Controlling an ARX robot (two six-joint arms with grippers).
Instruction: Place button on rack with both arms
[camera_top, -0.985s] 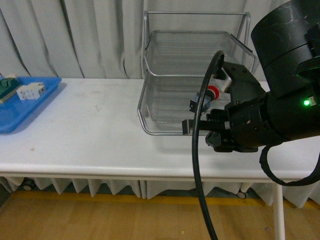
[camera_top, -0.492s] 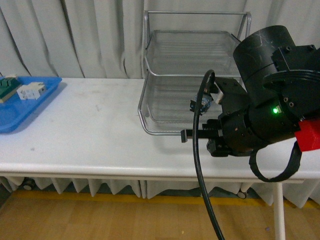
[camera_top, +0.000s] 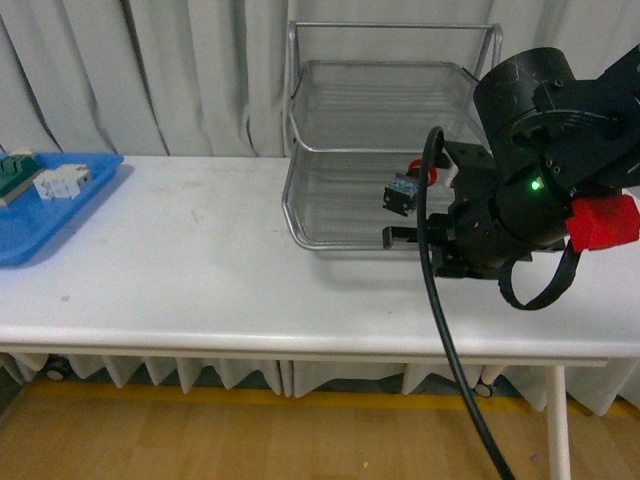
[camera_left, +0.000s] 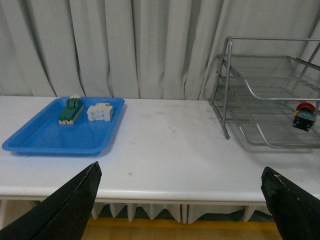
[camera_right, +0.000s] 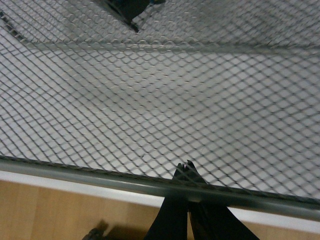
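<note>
Button (camera_top: 404, 187) lies in the lower tier of the rack (camera_top: 330, 215), on its side, red cap toward my right. My right gripper (camera_right: 186, 167) is pressed together, empty; my left gripper's (camera_left: 180, 192) fingers are spread wide.

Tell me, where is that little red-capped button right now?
In the front view the button is inside the wire rack, toward its right side, next to the black right arm; the left wrist view shows it there too.

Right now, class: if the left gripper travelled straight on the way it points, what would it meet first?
Nothing near: the left gripper points over bare table, between the blue tray and the rack, toward the curtain. Depth is uncertain.
</note>
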